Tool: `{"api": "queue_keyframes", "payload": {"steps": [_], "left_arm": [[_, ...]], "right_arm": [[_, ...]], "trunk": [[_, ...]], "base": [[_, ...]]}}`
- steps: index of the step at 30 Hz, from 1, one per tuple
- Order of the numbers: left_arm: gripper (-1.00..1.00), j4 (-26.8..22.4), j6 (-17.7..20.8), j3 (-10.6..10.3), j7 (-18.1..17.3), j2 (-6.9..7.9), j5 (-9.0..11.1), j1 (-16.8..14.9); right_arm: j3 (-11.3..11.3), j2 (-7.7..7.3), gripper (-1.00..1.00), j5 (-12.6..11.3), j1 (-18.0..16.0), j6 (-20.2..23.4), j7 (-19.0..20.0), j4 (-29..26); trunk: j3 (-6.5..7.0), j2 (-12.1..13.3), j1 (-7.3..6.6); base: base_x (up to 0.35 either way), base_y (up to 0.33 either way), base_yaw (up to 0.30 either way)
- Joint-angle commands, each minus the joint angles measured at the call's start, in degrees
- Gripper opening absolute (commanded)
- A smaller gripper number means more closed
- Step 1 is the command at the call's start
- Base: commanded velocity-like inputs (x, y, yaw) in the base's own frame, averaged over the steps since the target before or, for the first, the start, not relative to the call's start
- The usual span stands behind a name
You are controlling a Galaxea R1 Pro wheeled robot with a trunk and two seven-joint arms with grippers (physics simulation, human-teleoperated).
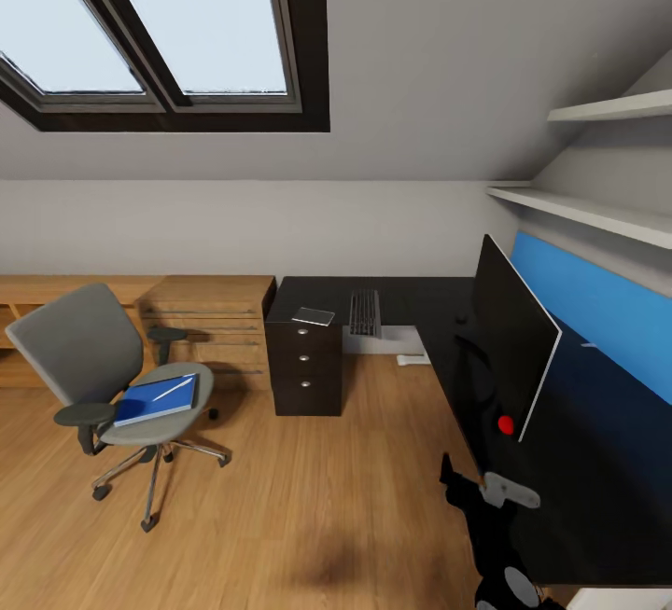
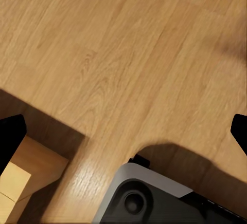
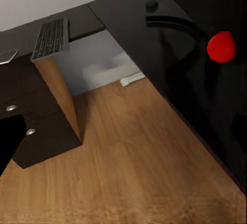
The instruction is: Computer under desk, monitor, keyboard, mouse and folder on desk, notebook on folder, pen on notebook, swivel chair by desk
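Head view: monitor stands upright on the desk at approx 4 o'clock, red dot at its lower corner. Keyboard lies on the desk's far wing near centre, w/ the notebook just beside it over the drawer unit. Small dark mouse sits on the desk top btwn keyboard and monitor stand.

Swivel chair at 8 o'clock, well apart from the desk; blue folder on its seat, white pen on the folder.

Right arm low at 5 o'clock; jaws of both grippers: can't tell.

Judgement: folder step in hand, not yet begun. Next needs a drive toward the chair, then a flat edge-grip on the folder w/o shedding the pen.
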Motion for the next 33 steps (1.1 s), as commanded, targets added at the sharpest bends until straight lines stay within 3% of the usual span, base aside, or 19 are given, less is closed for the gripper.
{"api": "queue_keyframes", "payload": {"steps": [1,3,4,9,25,33], "left_arm": [[1.00,-0.03,0.03,-0.29,0.44,0.07,0.45,0.00],[1.00,0.04,0.02,-0.29,0.43,0.07,0.45,0.00],[1.00,0.36,0.00,-0.30,0.42,0.09,0.46,0.00],[1.00,0.78,-0.04,-0.29,0.42,0.14,0.45,0.00],[1.00,0.86,-0.05,-0.29,0.42,0.15,0.45,0.00],[1.00,0.86,-0.05,-0.29,0.42,0.15,0.45,0.00]], "right_arm": [[0.01,-0.57,1.00,-1.21,0.08,-0.15,0.25,1.28],[-0.41,-0.86,1.00,-1.81,0.18,-0.16,0.93,2.23],[-3.36,-1.23,1.00,-2.44,0.27,-0.12,2.42,4.64],[-10.58,-1.60,1.00,-3.12,0.35,0.04,6.77,10.06],[-19.86,-1.35,1.00,-3.47,0.36,0.24,15.75,19.77],[-29.92,-1.32,1.00,-3.56,0.36,1.37,22.35,25.16]], "trunk": [[-0.09,-0.11,0.04],[-0.09,-0.11,0.04],[-0.09,-0.11,0.04],[-0.09,-0.11,0.04],[-0.09,-0.11,0.04],[-0.09,-0.11,0.04]], "base": [[0.000,0.000,0.000],[0.000,0.000,0.000],[0.000,0.000,0.000],[0.000,0.000,0.000],[0.000,0.000,0.000],[0.000,0.000,0.000]]}}
